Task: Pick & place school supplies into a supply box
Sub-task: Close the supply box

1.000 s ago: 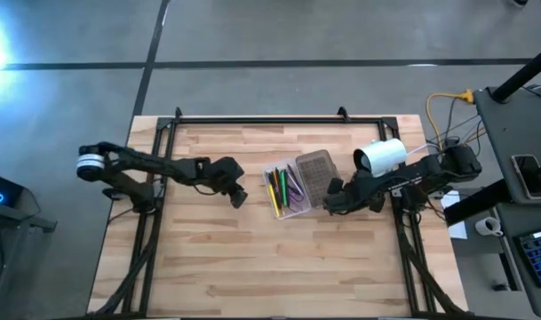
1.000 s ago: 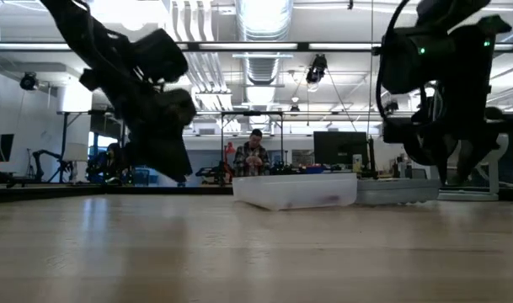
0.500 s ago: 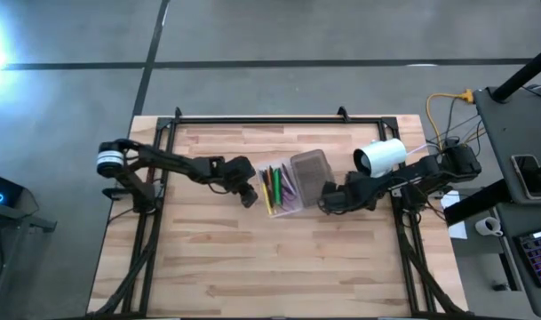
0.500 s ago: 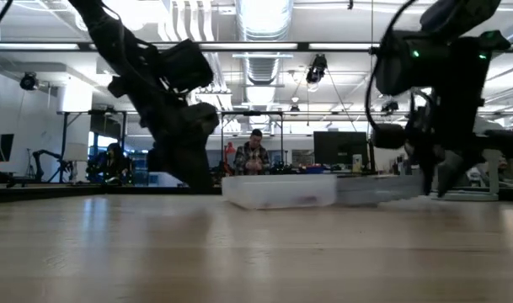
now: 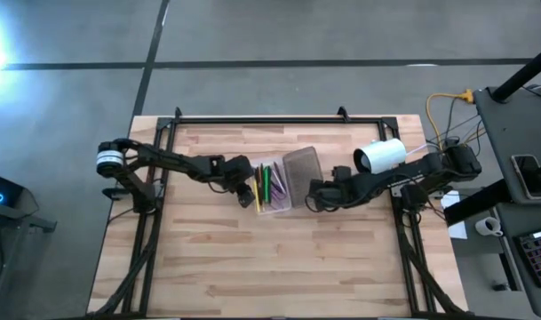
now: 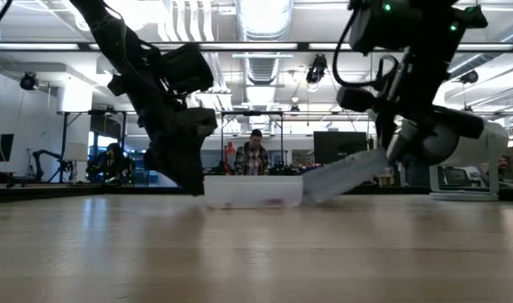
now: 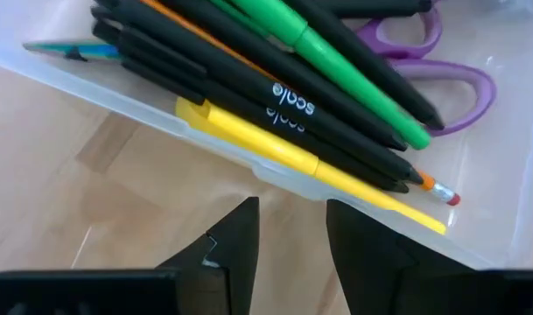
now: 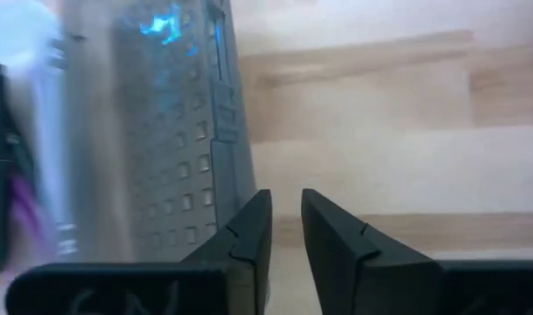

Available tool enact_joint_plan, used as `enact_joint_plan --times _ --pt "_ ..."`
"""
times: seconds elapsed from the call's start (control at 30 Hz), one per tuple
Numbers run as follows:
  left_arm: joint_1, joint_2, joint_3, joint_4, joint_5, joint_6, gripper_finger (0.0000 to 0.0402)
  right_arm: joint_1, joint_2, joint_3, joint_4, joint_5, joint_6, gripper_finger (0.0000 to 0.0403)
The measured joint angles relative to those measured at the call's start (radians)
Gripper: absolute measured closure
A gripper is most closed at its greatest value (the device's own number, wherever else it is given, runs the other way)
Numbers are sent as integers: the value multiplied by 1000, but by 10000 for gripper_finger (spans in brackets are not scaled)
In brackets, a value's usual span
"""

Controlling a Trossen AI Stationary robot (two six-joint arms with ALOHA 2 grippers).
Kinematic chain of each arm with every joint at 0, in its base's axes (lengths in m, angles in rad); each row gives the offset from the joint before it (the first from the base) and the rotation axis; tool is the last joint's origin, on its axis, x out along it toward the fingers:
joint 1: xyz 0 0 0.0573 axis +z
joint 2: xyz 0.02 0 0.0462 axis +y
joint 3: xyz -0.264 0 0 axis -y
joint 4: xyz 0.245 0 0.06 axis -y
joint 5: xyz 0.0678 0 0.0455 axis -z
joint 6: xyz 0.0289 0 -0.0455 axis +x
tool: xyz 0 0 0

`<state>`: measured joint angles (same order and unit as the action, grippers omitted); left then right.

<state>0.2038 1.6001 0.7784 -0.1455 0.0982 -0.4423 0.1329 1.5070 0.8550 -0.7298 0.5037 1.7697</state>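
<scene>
The supply box lies mid-table, its clear tray (image 5: 272, 206) (image 6: 254, 190) holding black, green, yellow and orange pens (image 7: 275, 96) and purple-handled scissors (image 7: 463, 77). Its grey textured lid (image 5: 300, 166) (image 6: 347, 174) (image 8: 161, 131) rises at a slant from the hinge side. My left gripper (image 5: 246, 193) (image 7: 292, 229) is at the tray's left long wall (image 7: 161, 109), fingers a little apart and low by the tabletop. My right gripper (image 5: 315, 196) (image 8: 285, 219) is at the lid's free edge, shut. My left gripper points steeply down from the table's left at the tray's outer long wall (image 7: 284, 179). I cannot tell whether its fingertips touch it. My right gripper comes from the table's right, low. The outer side of one finger (image 8: 253, 223) lies against the lid's free long edge (image 8: 235, 166). That edge is raised off the table while the hinge edge stays on the tray.
A white cylindrical camera (image 5: 379, 156) (image 6: 458, 139) stands at the table's right edge behind my right arm. Bare wood spreads over the near half of the table (image 5: 270, 267). A dark frame rail (image 5: 261, 120) runs along the far edge. A person (image 6: 252, 158) shows in the room beyond.
My right gripper has moved toward the table's left, sliding the box that way. The lid, lying flat before, has tipped up at its free edge. My left gripper has moved right toward the tray, then held there.
</scene>
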Motion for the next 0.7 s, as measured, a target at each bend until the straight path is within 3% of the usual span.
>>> enact_joint_plan --times 0.27,0.7 --pt "0 0 -16 -9 1 1 281 -1 -1 106 0 63 -95 344" --pt "0 0 -16 27 1 17 281 0 -2 235 104 78 -281 341"
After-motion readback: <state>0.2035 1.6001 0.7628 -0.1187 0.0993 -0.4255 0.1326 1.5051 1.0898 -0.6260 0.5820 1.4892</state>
